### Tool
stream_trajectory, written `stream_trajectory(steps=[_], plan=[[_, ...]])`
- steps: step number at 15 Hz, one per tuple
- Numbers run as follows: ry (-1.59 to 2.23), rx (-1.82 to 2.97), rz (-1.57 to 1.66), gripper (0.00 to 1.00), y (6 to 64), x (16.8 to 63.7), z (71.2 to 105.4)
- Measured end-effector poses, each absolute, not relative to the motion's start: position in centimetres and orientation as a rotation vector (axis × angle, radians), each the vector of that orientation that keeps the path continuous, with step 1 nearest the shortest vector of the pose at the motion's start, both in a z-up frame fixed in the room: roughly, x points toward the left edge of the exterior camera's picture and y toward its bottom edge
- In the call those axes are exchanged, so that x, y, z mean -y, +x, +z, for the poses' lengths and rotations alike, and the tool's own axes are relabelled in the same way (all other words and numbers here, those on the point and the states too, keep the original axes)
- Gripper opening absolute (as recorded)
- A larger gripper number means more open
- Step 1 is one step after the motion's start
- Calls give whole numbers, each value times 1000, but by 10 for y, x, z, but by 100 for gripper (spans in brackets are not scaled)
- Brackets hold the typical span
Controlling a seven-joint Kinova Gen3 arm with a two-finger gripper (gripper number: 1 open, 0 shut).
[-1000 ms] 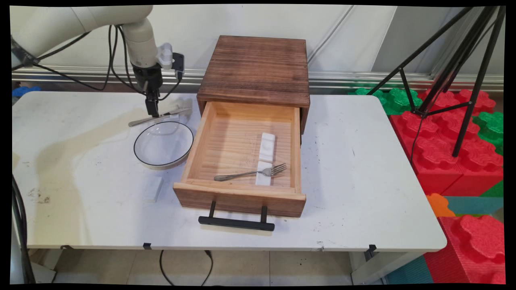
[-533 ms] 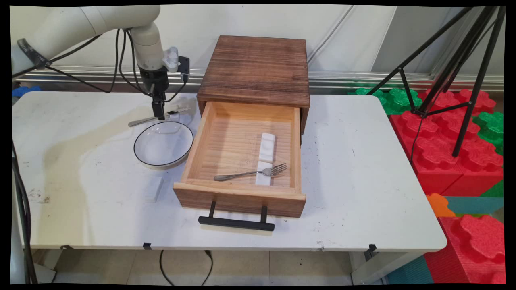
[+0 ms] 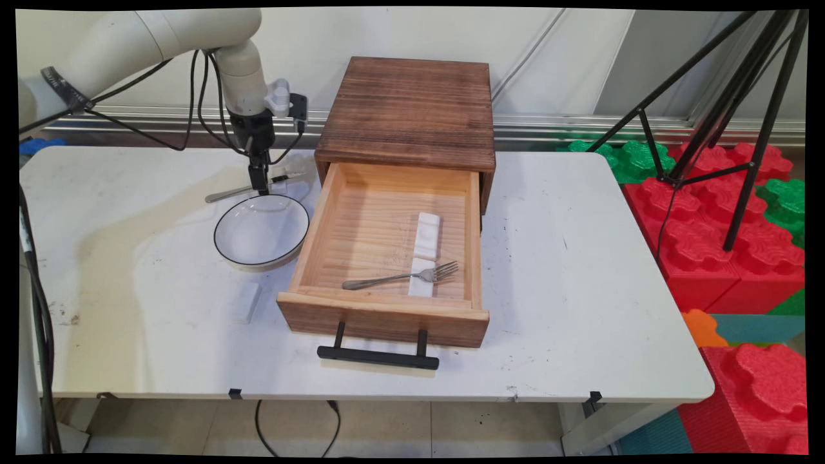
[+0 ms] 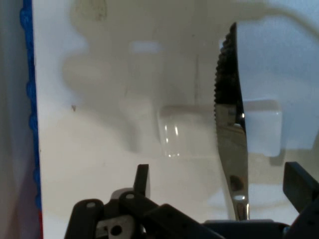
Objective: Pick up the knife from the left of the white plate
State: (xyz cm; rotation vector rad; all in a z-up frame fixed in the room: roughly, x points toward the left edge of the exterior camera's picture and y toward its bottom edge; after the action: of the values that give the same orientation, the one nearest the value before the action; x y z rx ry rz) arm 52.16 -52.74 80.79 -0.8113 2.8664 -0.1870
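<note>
On the white bench [image 3: 129,258] a knife [image 3: 227,193] lies behind a white bowl [image 3: 261,230], its blade on a small white block [image 4: 182,132]. The end effector [image 3: 260,185] hangs over it, fingers [image 4: 142,178] wide apart on each side of the knife, gripping nothing. To the right, an open wooden drawer [image 3: 380,316] holds 1 fork [image 3: 403,277].

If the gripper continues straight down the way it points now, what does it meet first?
Most likely the knife, which lies directly under the open gripper, its blade over a small white block on the table. How far above it hangs is unclear.
</note>
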Motion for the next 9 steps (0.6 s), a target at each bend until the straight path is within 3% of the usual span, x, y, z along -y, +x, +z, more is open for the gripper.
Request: stream_trajectory(steps=[7, 8, 9], plan=[[-824, -2878, -169, 100, 522, 529, 805], [-826, -2878, -168, 0, 523, 529, 804], [-827, -2879, -167, 0, 523, 529, 804]])
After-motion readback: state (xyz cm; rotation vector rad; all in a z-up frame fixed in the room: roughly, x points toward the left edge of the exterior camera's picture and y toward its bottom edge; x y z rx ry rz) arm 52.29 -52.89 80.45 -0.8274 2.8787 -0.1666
